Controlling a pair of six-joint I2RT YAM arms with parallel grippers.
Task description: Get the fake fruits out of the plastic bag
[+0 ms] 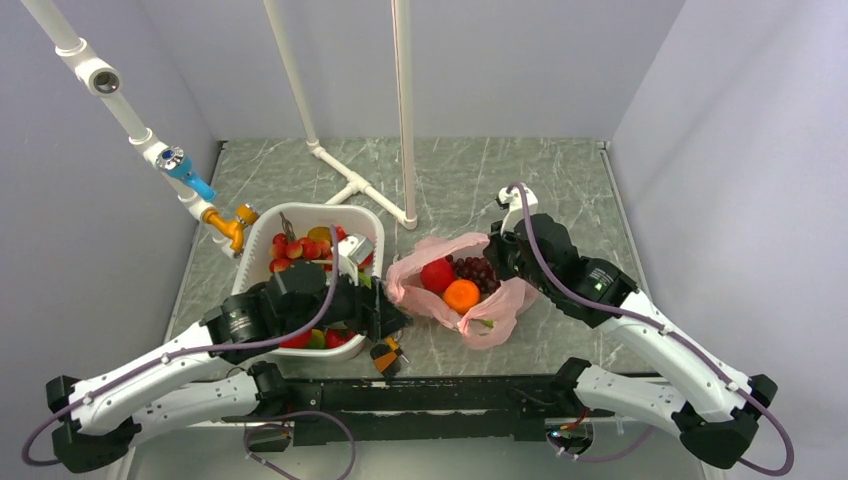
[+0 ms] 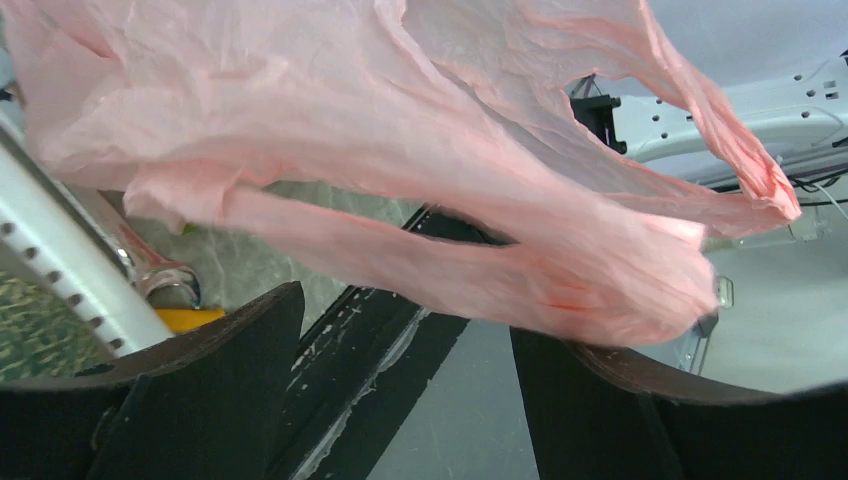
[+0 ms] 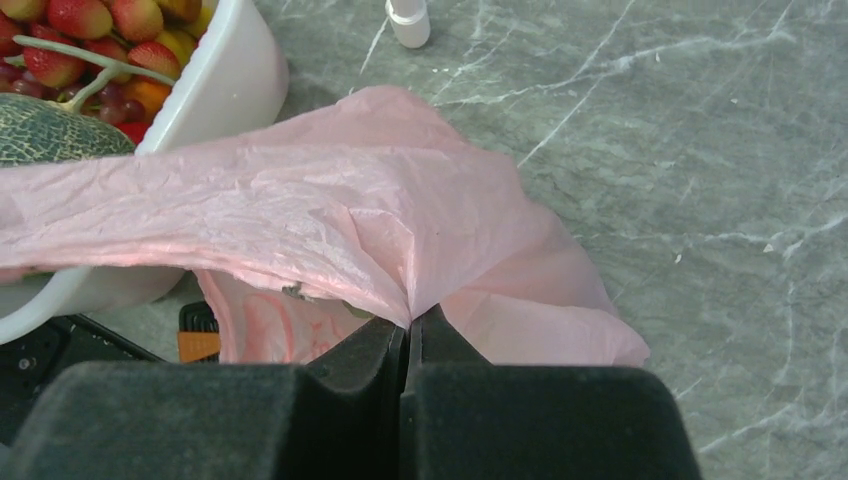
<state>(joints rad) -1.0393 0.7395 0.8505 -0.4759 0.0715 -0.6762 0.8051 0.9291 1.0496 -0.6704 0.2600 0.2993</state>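
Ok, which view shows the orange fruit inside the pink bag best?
Top external: the orange fruit lies uncovered in the open mouth of the plastic bag, beside the red fruit. Left wrist shows only bag film; right wrist shows the right gripper pinching the bag's outside, that fruit hidden.

Overhead view from behind, wrist views close (left perhaps tilted sideways), all sharing plastic bag (image 1: 500, 315) (image 2: 400, 130) (image 3: 350, 210)

The scene is lit brightly and evenly from above, and only soft shadows are cast on the table (image 1: 560, 180). The bag (image 2: 400, 150) is rendered slightly blurred in the left wrist view, but sharply in the right.
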